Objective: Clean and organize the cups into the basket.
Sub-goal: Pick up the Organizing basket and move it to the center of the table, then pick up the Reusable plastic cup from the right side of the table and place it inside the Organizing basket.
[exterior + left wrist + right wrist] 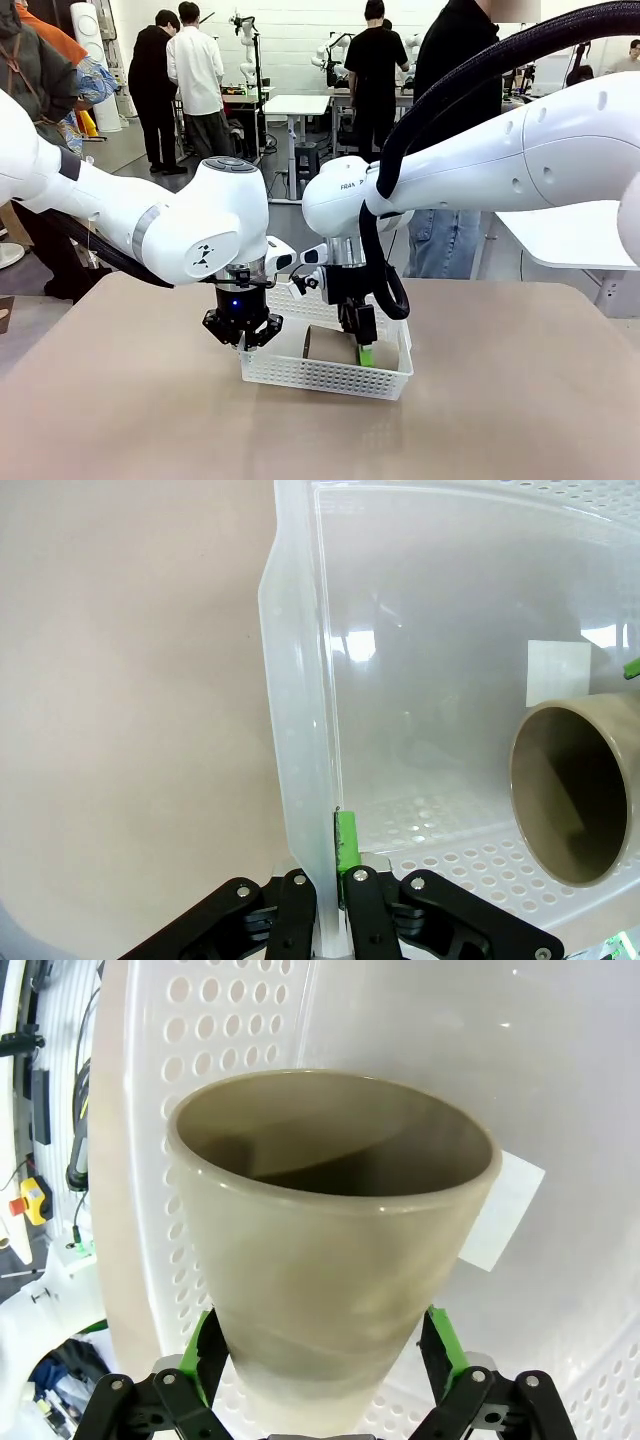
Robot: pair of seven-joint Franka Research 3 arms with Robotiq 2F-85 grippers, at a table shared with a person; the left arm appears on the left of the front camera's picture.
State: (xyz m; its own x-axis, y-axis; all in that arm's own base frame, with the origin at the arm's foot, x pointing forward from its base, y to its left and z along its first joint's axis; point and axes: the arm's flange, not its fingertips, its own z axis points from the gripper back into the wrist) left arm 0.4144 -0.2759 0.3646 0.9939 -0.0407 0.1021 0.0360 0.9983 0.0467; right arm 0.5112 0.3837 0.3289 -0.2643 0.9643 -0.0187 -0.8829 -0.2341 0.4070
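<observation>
Pinching the basket (295,680) side wall with the left hand (320,865), pressed tight; straddling a tan cup (330,1260) with the right hand (322,1360), spread wide; lying sideways inside the basket, mid-desk (120,400).

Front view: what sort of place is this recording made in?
Probably a robotics lab or shared workshop: white worktables stand behind, people stand among them, and a yellow box with a red button, likely an emergency stop, lies beyond the basket.

Closed left gripper (242,332) grips white basket (325,378) at its rim; tan cup (330,345) lies inside, just left of right gripper (360,350).
</observation>
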